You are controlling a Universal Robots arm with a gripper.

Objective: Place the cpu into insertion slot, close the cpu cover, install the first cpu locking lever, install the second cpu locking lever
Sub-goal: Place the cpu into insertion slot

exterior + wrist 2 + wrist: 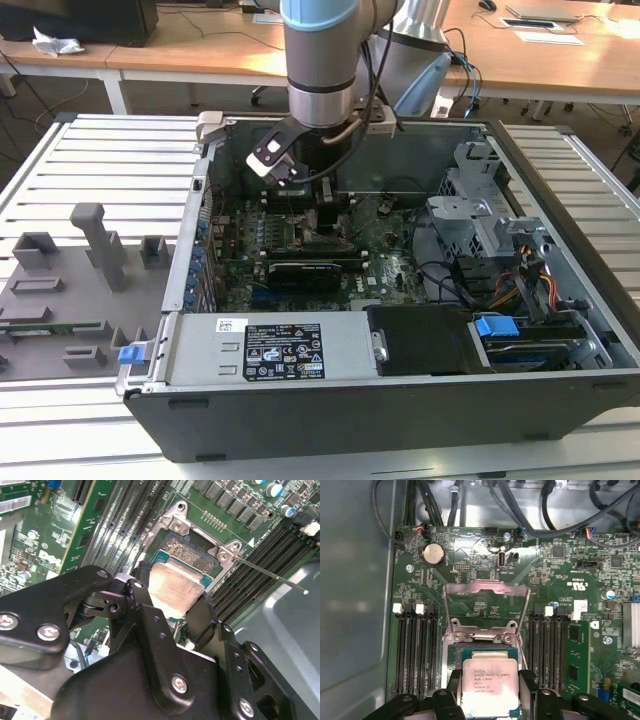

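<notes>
cpu (490,680) sits clamped in the gripper (491,692) just above the insertion slot (470,654) (cpu cover (487,586) raised); best kept flat, edges squared to that slot.

Pale wooden desks (180,55) on white legs (115,95) ran along the back of the room, with dark floor (60,100) showing beneath them. One carried a black box (80,18) and a crumpled white scrap (55,43); another (560,75) held sheets of paper (548,37). Nearer stood a slatted metal table (110,160), unevenly lit, with a grey fixture tray (70,290) on it.
</notes>
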